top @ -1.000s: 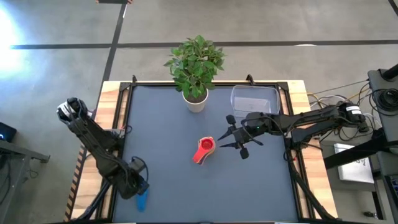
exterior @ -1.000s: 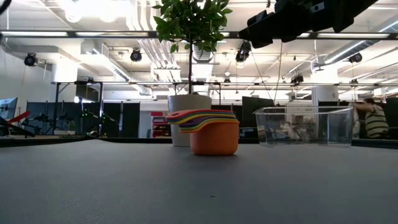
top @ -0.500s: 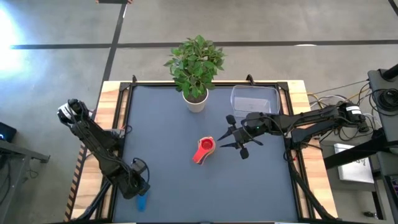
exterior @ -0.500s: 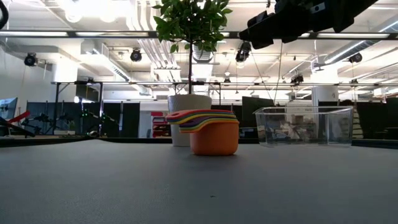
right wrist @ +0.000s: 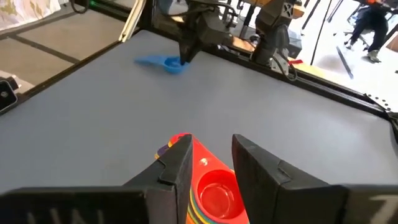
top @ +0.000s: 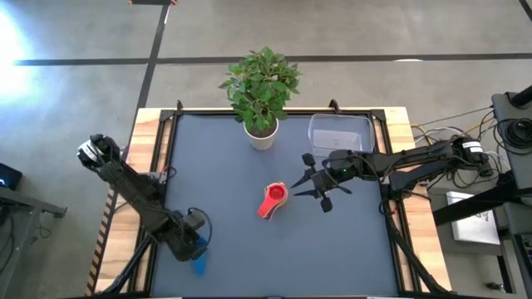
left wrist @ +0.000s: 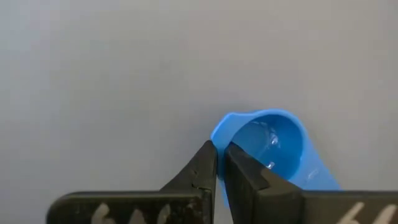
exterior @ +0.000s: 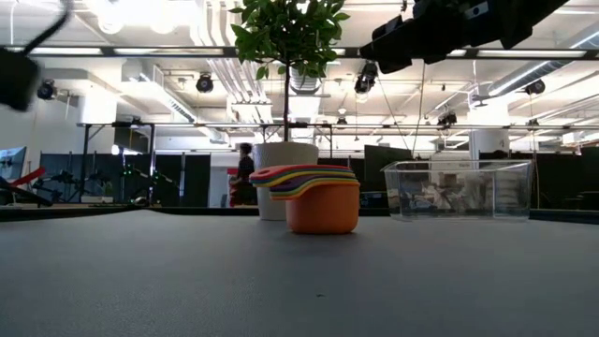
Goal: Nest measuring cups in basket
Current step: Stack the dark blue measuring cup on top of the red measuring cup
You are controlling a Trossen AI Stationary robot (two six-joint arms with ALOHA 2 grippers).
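A light blue measuring cup (left wrist: 273, 143) sits near the table's front left corner (top: 198, 264), and my left gripper (left wrist: 219, 148) is shut on it. Several nested cups, red on top with an orange one outermost (exterior: 314, 198), stand on their base mid-table (top: 273, 200). My right gripper (top: 294, 189) hovers open just right of and above this stack (right wrist: 211, 186), its fingers on either side of it in the right wrist view, touching nothing. The clear basket (top: 341, 131) stands at the far right, holding nothing. My left gripper pinches the light blue cup's rim (left wrist: 221, 138) between its two fingers, one finger (left wrist: 245, 177) over the cup's hollow and the other (left wrist: 200, 171) outside the wall. The fingers come from above, pointing down. The cup (right wrist: 166, 63) rests on the table, its handle pointing away from the fingers.
A white pot with a leafy plant (top: 262, 131) stands at the far edge, left of the basket. Bare dark table top lies between the stack and the light blue cup. A person (exterior: 245, 173) shows far off in the room beyond the table.
My left gripper has gone a little toward the table's right edge, and the light blue cup has slid the same way along the table. My right gripper and the stack have kept still.
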